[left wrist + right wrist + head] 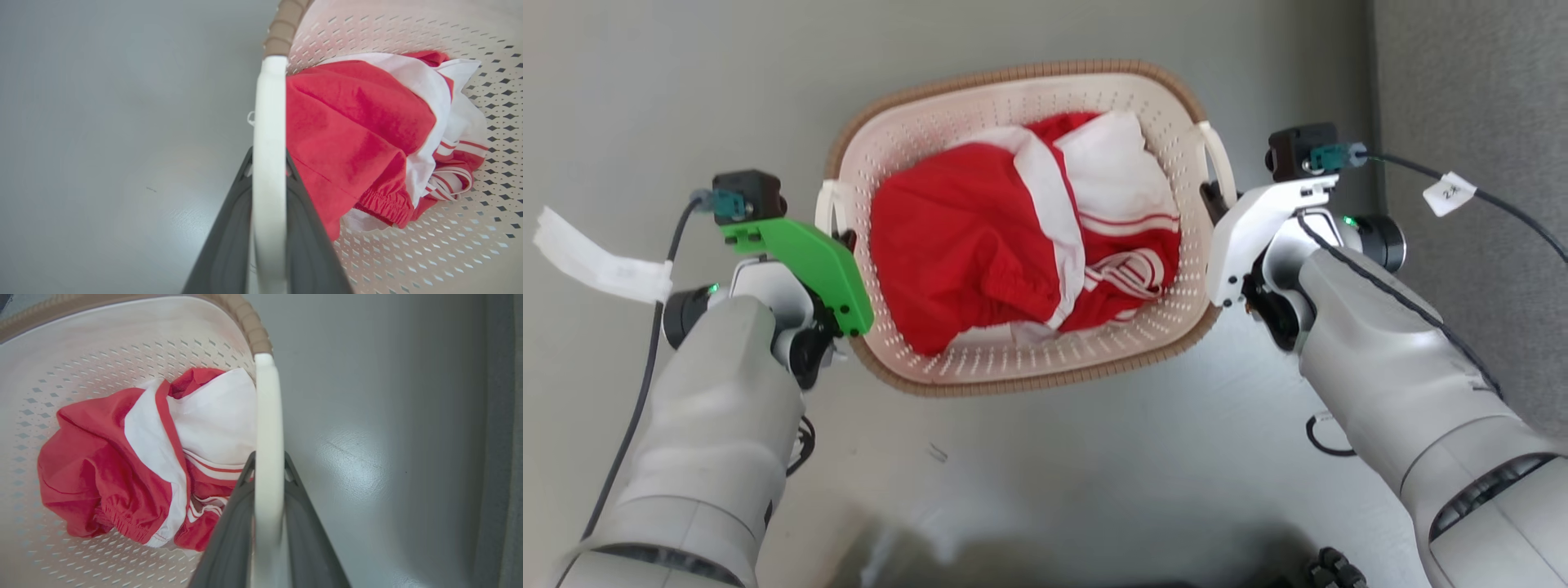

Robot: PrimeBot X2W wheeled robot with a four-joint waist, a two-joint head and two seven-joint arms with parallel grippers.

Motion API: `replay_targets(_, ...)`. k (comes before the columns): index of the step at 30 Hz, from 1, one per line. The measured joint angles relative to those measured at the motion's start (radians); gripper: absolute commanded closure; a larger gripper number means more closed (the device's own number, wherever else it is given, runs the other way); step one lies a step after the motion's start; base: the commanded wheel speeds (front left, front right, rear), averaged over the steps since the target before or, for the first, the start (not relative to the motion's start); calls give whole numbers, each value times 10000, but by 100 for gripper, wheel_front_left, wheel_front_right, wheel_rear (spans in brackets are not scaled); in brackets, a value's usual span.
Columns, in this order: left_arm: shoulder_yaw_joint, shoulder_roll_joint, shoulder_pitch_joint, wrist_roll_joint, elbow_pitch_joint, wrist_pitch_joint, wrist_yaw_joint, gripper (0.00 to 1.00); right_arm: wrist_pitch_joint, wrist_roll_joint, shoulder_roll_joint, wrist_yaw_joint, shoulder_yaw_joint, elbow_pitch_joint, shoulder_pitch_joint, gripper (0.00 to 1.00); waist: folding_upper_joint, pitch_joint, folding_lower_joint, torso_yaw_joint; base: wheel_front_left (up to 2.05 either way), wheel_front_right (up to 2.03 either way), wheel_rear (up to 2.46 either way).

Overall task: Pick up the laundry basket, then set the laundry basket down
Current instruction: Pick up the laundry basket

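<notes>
Laundry basket (pixel 915 139) — cream, perforated, brown rim

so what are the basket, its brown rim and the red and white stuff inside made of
Laundry basket: looks like moulded plastic, cream and smooth, with regular rows of small holes.
Rim: brown woven-look band, probably plastic too, though real wicker cannot be excluded.
Clothing: thin fabric, red and white, with soft creases and a gathered elastic hem.
</notes>
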Motion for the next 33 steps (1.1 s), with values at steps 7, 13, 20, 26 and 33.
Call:
replay_targets(7, -21, -31, 285, -144, 105, 155, -2, 100, 178, 238, 59, 100, 48, 155, 337, 100, 0, -604, 0, -15, 0, 0, 0)
replay_targets(13, -63, -84, 605, -343, 265, 299, -4, 100, 401, 330, 82, 201, 190, 286, 705, 100, 0, -1220, 0, -40, 0, 0, 0)
replay_targets(20, -113, -161, 1133, -520, 416, 462, -12, 100, 564, 523, 138, 249, 322, 466, 1177, 100, 0, -1967, 0, -73, 0, 0, 0)
replay_targets(26, -174, -217, 1604, -610, 520, 619, -15, 100, 675, 713, 180, 336, 383, 627, 1662, 100, 0, -2637, 0, -84, 0, 0, 0)
replay_targets(33, -240, -249, 2006, -727, 617, 955, -15, 100, 757, 846, 228, 426, 435, 761, 2129, 100, 0, -3407, -1, -78, 0, 0, 0)
